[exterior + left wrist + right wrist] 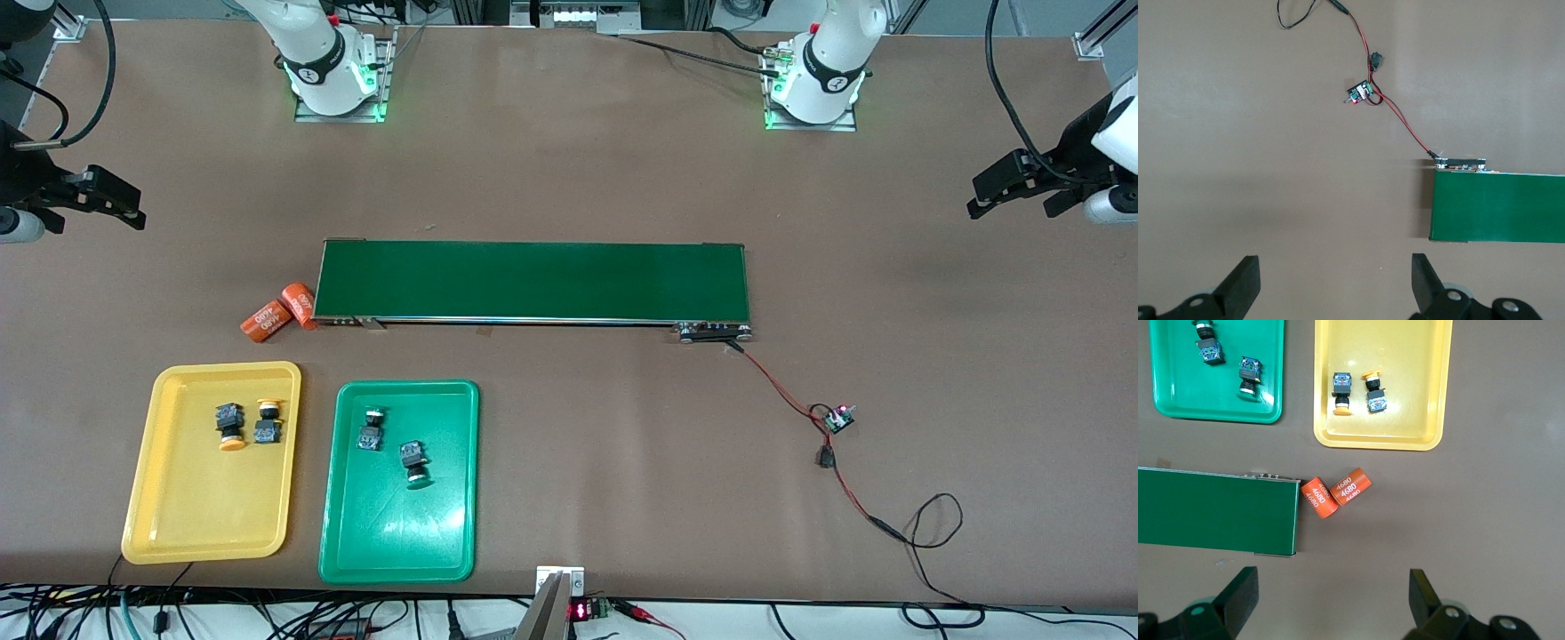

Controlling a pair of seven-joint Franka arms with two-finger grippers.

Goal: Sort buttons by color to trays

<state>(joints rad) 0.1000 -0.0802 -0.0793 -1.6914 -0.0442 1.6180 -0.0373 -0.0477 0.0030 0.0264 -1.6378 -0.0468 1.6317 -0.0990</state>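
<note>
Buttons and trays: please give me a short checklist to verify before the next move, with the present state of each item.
1. Two yellow buttons lie in the yellow tray: ok.
2. Two green buttons lie in the green tray: ok.
3. No button left on the conveyor belt: ok.
4. Left claw open, holding nothing: ok.
5. Right claw open, holding nothing: ok.
6. Orange cylinders stay outside the trays, beside the belt: ok.

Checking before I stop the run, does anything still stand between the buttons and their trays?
Nothing visible does. Both yellow buttons already lie in the yellow tray, both green buttons in the green tray. The orange cylinders lie apart beside the conveyor belt. Both end effectors wait open at the table's ends.
</note>
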